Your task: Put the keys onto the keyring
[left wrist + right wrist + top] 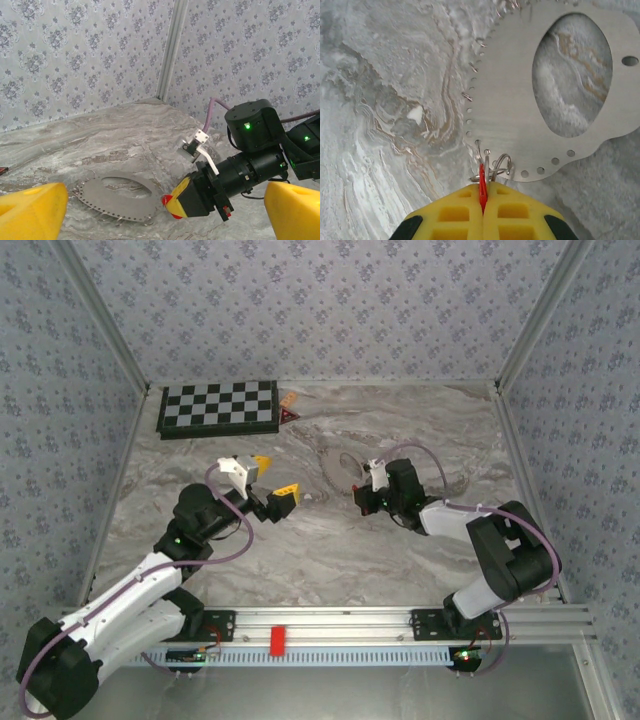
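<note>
**Red key meets the keyring's rim**
My right gripper [483, 191] is clamped on the red key [482, 177], its tip at the holed edge of the keyring [510, 100], which lies flat on the table [300, 550] near its middle. Small wire loops [501, 167] hang there. My left gripper [272, 480] hovers nearby, fingers spread wide. A checkerboard [218, 407] fills the far left corner.

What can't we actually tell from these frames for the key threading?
- Right wrist: key mostly hidden inside the shut right gripper; blade unseen, so threading through the wire ring unclear.
- Top external: key too small to resolve.
- Left wrist: gripper tip covers where key meets keyring.
</note>
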Controlling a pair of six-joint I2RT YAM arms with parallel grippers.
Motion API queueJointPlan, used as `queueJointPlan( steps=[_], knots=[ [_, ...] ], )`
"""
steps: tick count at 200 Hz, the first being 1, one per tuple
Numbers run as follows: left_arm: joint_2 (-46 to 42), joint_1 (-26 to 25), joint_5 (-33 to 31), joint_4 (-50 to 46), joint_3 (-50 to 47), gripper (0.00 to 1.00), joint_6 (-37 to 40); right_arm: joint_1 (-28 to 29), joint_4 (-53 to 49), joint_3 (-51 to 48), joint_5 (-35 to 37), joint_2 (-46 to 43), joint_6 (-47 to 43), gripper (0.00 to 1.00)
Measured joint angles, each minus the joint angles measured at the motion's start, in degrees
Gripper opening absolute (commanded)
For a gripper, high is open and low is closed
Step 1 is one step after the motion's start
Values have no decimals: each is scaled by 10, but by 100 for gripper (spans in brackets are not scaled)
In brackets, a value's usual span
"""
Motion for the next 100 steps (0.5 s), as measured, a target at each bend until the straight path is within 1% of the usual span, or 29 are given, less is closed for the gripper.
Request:
queueJointPlan(
  steps=[57, 100],
  knots=[
    [3, 0, 0, 1, 0, 100, 0, 0, -75, 0, -2, 0, 28, 0],
    [3, 0, 0, 1, 0, 100, 0, 0, -136, 5, -17, 0, 35, 1]
  ],
)
